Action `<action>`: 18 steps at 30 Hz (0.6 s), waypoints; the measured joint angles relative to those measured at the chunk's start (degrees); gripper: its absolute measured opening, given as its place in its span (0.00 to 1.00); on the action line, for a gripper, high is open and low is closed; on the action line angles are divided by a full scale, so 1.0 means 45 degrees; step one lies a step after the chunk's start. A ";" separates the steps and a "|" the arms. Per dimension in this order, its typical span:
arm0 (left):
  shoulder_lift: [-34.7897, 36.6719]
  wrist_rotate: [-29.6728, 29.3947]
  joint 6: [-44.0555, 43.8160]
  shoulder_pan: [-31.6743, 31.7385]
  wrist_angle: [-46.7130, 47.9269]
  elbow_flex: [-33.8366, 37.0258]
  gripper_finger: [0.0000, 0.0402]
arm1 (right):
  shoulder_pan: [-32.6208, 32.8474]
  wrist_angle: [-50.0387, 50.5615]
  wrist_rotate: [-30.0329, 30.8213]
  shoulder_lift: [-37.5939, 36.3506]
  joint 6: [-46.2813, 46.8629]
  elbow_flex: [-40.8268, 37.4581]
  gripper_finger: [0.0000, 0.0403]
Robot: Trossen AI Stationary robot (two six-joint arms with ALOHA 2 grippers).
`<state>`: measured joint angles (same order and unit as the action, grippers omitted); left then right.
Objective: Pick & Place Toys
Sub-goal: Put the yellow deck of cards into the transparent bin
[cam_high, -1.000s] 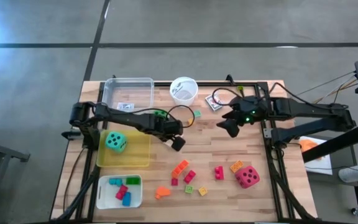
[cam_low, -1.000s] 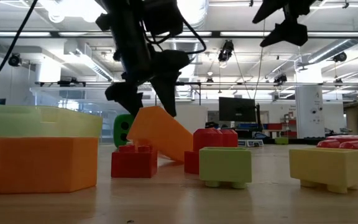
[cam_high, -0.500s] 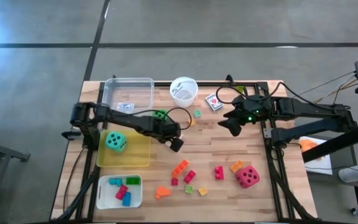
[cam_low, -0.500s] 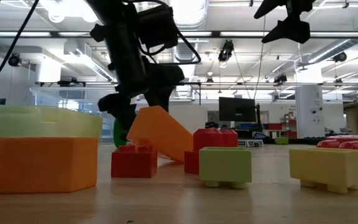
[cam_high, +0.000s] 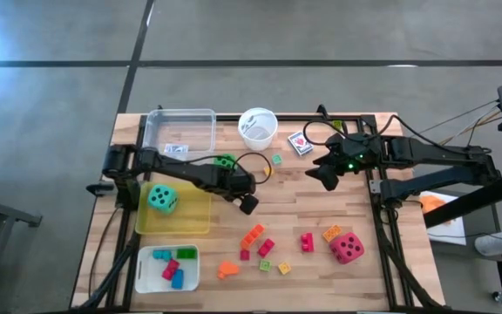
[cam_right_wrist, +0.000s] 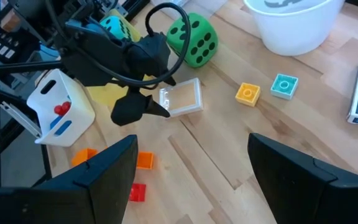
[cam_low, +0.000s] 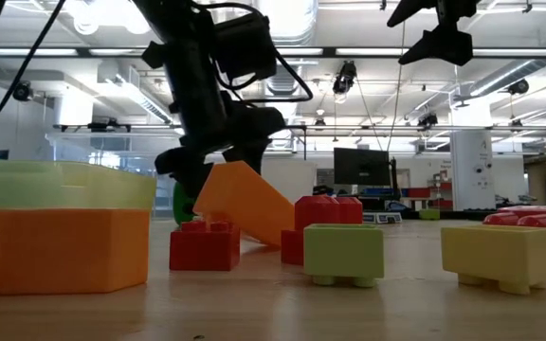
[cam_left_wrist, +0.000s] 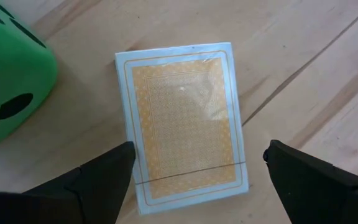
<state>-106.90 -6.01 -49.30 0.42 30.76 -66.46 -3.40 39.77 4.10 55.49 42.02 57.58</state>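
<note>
Partly done, by the look of it. Far left, clear tray [cam_high: 179, 131] holds a small card pack [cam_high: 174, 149]; yellow tray [cam_high: 176, 212] has the teal die [cam_high: 163, 199]; white tray [cam_high: 167, 269] has a few teal, green and red blocks [cam_high: 172, 263].

Left end effector [cam_left_wrist: 194, 171] is wide open, empty, poised over an orange-backed card pack [cam_left_wrist: 183, 118] lying flat on the surface [cam_high: 321, 209], just beside the green die [cam_left_wrist: 8, 81]; likely next pick.

Still loose mid-surface: orange, red, green, yellow blocks [cam_high: 260, 244], red die [cam_high: 348, 247], small teal block [cam_high: 277, 160], another card pack [cam_high: 300, 143] near the white cup [cam_high: 258, 127].

Right end effector [cam_right_wrist: 188, 165] is open, empty, well above the surface, waiting.

Writing: none readable; that pack shows a red heart only, no brand legible.
</note>
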 joint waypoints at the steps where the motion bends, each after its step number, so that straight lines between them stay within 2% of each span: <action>1: -0.0018 0.0046 -0.0001 -0.0019 0.0119 -0.0115 0.89 | 0.0000 0.0020 -0.0003 0.0000 0.0000 0.0000 0.74; 18: -0.0042 -0.0436 0.0260 -0.0038 0.0610 -0.0394 0.89 | 0.0000 0.0048 -0.0005 0.0003 -0.0010 0.0000 0.74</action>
<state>-107.09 -7.97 -48.13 0.25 33.50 -68.23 -3.40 39.99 4.08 55.51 41.98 57.58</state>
